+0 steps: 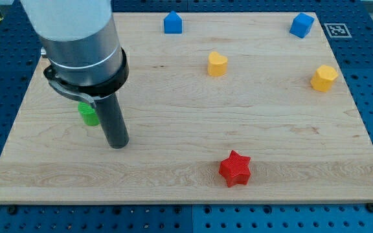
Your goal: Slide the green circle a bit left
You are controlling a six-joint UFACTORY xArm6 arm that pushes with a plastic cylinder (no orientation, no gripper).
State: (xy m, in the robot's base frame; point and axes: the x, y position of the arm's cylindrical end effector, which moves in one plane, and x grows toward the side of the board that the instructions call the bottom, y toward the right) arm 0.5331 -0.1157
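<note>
While the wooden board (193, 168) fills the view, my tip (117, 145) rests on it low at the view's left, and with only a rod I have no fingers to open or close. At about ten o'clock from my tip, just beside the rod, sits the green circle (87, 115), partly hidden by my arm. Toward three to four o'clock lies a red star (234, 169); toward one to two o'clock are a blue block (172, 23), a yellow heart (217, 64), a second blue block (301, 25) and a yellow block (324, 77).

my tip (117, 145) down on board, just right of green circle (87, 115), partly hidden behind arm.
</note>
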